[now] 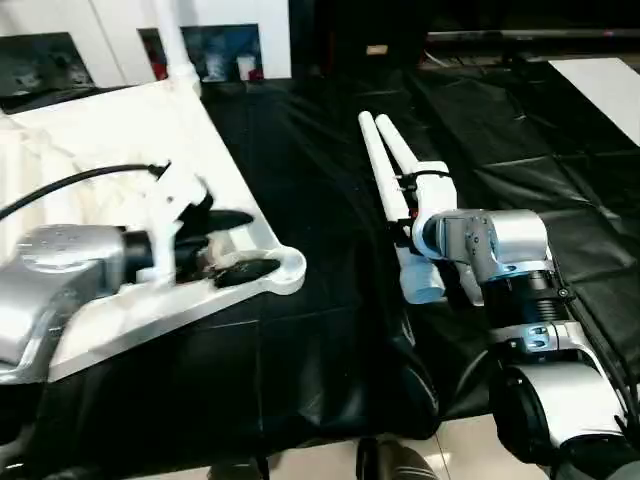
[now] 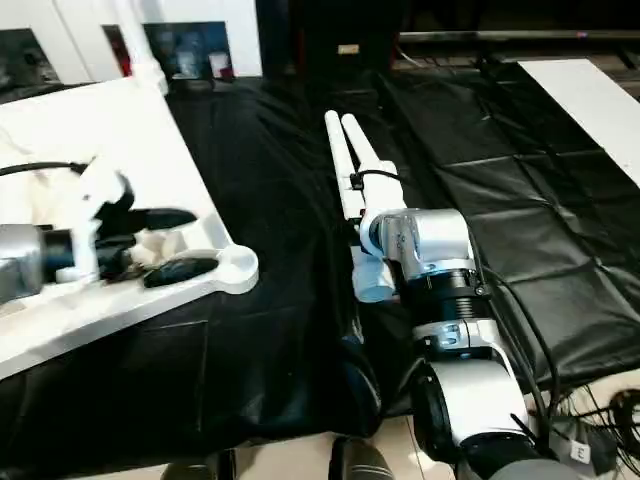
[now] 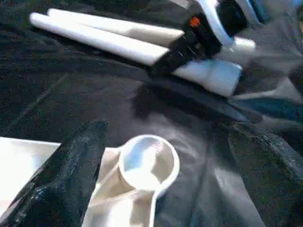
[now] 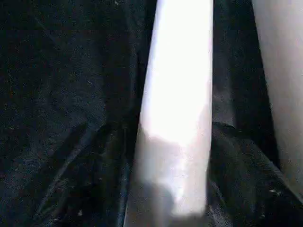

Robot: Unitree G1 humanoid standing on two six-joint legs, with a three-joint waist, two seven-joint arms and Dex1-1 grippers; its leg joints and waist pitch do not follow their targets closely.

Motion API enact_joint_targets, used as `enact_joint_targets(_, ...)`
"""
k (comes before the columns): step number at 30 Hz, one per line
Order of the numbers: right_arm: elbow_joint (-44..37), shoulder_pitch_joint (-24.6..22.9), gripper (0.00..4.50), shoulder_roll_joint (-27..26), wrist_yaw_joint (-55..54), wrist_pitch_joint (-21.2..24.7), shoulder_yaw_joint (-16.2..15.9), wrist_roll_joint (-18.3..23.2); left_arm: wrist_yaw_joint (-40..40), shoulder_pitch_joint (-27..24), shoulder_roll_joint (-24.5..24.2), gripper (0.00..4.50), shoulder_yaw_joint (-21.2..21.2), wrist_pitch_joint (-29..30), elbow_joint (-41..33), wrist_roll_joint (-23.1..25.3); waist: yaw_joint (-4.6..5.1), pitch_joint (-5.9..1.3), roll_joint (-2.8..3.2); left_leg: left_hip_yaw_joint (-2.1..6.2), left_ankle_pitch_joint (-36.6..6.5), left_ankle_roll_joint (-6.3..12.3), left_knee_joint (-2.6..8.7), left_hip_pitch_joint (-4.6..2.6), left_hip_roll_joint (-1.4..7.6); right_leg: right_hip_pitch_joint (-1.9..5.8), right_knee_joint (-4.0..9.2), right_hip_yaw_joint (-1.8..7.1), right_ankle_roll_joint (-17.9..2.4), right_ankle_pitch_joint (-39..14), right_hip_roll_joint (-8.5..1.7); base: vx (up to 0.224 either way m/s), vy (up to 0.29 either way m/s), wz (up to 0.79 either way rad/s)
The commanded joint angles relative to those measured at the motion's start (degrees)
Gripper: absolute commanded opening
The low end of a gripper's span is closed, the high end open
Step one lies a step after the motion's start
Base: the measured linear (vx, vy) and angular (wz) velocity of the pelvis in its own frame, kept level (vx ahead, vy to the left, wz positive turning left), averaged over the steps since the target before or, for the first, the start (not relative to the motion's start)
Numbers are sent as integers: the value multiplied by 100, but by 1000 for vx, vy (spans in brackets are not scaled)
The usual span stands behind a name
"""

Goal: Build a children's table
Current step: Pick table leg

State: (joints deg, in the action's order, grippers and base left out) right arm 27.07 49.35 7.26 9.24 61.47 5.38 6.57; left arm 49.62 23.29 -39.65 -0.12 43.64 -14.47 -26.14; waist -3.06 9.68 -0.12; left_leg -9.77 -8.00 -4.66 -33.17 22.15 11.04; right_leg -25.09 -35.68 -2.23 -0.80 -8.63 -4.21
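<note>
While my left tool (image 1: 232, 243) is hovering wide open over tabletop (image 1: 120, 140) corner, near round socket (image 3: 148, 162), my right tool (image 3: 189, 45) is reaching down onto pair of legs (image 1: 392, 165), fingers straddling one leg; cannot tell whether grip is made. Right forearm is bending down from elbow, wrist pointing away from me. Tabletop is lying underside up at my left, white, ribbed. Legs are lying side by side, a gap between them, white tubes with flared near ends. Black sheet (image 1: 320, 330) is covering surface; white cabinet (image 1: 60, 20) is standing behind.
</note>
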Motion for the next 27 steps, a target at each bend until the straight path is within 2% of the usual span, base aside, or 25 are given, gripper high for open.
enact_joint_targets(1,-12,-43,256,-46,-30,-49,98,39,-544,162,144,450,-72,32,190,350,-32,-649,160,-8,-1290,-443,308,-118,36,393,318,206,-1150,-895,-198,0,0,0)
enact_joint_targets(2,-5,-45,247,-60,-39,-57,100,33,-718,202,192,450,-93,128,236,434,-32,-648,146,-15,-1375,-456,301,-133,34,379,335,214,-1073,-1031,-190,0,0,0)
enact_joint_targets(4,20,-41,225,-82,-63,-88,129,35,-1421,248,567,450,51,-276,341,739,-45,-637,136,5,-1517,-478,309,-124,41,379,377,211,-934,-1376,-203,0,0,0)
enact_joint_targets(7,-17,-36,204,-120,-106,-162,255,80,-1976,436,951,450,322,269,512,600,-42,-664,131,0,-1529,-519,287,-128,30,364,354,206,-899,-1449,-191,0,0,0)
enact_joint_targets(9,-31,-45,188,-109,-102,-255,275,130,-2367,406,1267,450,411,-261,496,764,-44,-670,113,30,-1564,-468,289,-92,31,386,382,190,-866,-1574,-208,0,0,0)
enact_joint_targets(10,-49,-61,185,-113,-98,-298,289,150,-2530,477,1412,450,513,-185,554,710,-44,-684,97,10,-1541,-447,268,-104,29,370,388,197,-847,-1580,-203,0,0,0)
enact_joint_targets(11,-76,-97,185,-129,-101,-388,333,193,-2734,571,1575,450,629,-75,639,671,-61,-697,110,19,-1523,-440,267,-115,33,364,386,190,-847,-1586,-212,0,0,0)
enact_joint_targets(12,-100,-125,182,-140,-102,-442,364,222,-2850,634,1672,450,703,32,690,630,-56,-695,88,14,-1536,-415,263,-99,22,362,395,186,-821,-1642,-205,0,0,0)
enact_joint_targets(13,-100,-125,180,-140,-102,-442,364,222,-2850,634,1672,450,703,32,690,630,-55,-701,92,9,-1538,-405,257,-105,20,358,389,187,-813,-1654,-204,0,0,0)
enact_joint_targets(15,-250,-340,179,-263,83,-1439,720,512,-2805,886,1801,450,704,168,983,509,-68,-697,80,-1,-1569,-323,251,-98,15,336,437,187,-725,-1819,-229,0,0,0)
enact_joint_targets(16,-277,-366,179,-261,118,-1535,733,527,-2780,922,1805,450,696,256,1010,480,-70,-703,51,-5,-1495,-283,248,-96,8,339,422,180,-720,-1808,-218,0,0,0)
enact_joint_targets(17,-437,-449,179,-245,288,-1764,798,622,-2571,1029,1931,450,757,480,1000,128,-74,-717,52,-5,-1418,-261,240,-95,11,344,406,181,-755,-1711,-220,0,0,0)
enact_joint_targets(18,-876,-559,179,-235,702,-1673,908,915,-2504,1163,2227,450,889,744,842,-315,-71,-699,14,-22,-1326,-217,236,-84,20,341,396,188,-874,-1526,-208,0,0,0)
enact_joint_targets(19,-876,-559,178,-235,702,-1673,908,915,-2504,1163,2227,450,889,744,842,-315,-104,-705,39,-14,-1280,-140,228,-84,30,349,380,186,-996,-1340,-204,0,0,0)
enact_joint_targets(20,-1011,-588,178,-248,813,-1610,956,1025,-2517,1197,2295,450,912,773,808,-386,-98,-710,36,-9,-1254,-114,230,-73,39,350,365,181,-1030,-1286,-204,0,0,0)
enact_joint_targets(21,-1366,-701,178,-205,1218,-1487,949,1279,-2525,1304,2471,450,994,932,762,-663,-82,-694,6,-16,-1230,-43,229,-29,16,393,358,172,-1032,-1254,-193,0,0,0)
enact_joint_targets(23,-2032,-965,178,-48,1966,-1262,865,1720,-2424,1435,2685,450,1088,1313,690,-1185,-108,-702,16,-11,-1185,70,217,-42,30,387,370,174,-1039,-1219,-212,0,0,0)
enact_joint_targets(24,-2565,-1205,178,124,2490,-1179,756,2018,-2368,1502,2819,450,1124,1520,658,-1488,-125,-688,-8,-18,-1077,174,214,-10,26,417,388,168,-1040,-1176,-206,0,0,0)
enact_joint_targets(25,-2696,-1285,178,183,2602,-1201,716,2132,-2392,1531,2872,450,1161,1582,672,-1576,-140,-700,-1,-13,-1046,206,203,-23,41,406,378,169,-1056,-1147,-217,0,0,0)
enact_joint_targets(27,-2852,-1375,178,280,2736,-1170,654,2247,-2462,1591,2959,450,1249,1711,728,-1703,-131,-680,-18,-15,-1030,218,211,9,24,411,408,150,-1037,-1339,-209,0,0,0)
